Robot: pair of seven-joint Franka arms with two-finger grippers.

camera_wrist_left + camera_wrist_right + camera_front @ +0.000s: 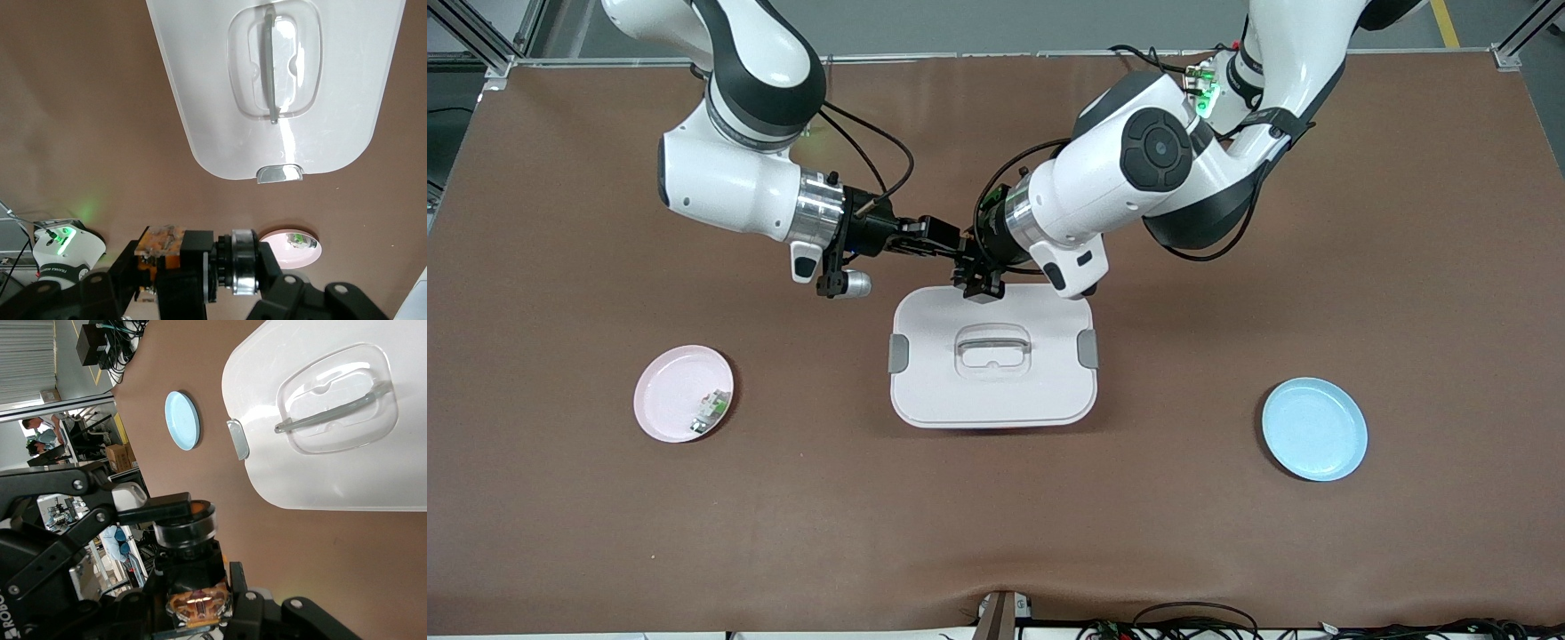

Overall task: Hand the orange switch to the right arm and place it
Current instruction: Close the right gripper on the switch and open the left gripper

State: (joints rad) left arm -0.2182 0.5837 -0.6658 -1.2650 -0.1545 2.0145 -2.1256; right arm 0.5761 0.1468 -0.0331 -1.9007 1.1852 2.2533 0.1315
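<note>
Front view, nearest things first: what lies on the tabletop? asks the operator.

Robot: Nearest the front camera is a blue plate, toward my left arm's end. A little farther from it, toward my right arm's end, is a pink plate with a small green-and-white part lying in it by the rim. Between the two plates, mid-table, stands a white box with its lid on, a grey clip at each short end and a clear handle set in the lid.

Operator: And your arms?

Robot: My right arm and my left arm both reach in toward the middle. My right gripper slants down and my left gripper slants down more steeply. The two meet in the air over the box's edge that is farthest from the front camera.

Operator: Where is the orange switch?

Robot: The orange switch is up there between them, off the tabletop and over that same edge. In the left wrist view it lies crosswise between my left jaws, which are closed on it end to end, one against its ringed end and the other against its orange end. In the right wrist view the orange end sits right between my right jaws, with the black barrel and its orange band sticking out from them.

Operator: Have the right jaws clamped it?

Robot: Yes.
</note>
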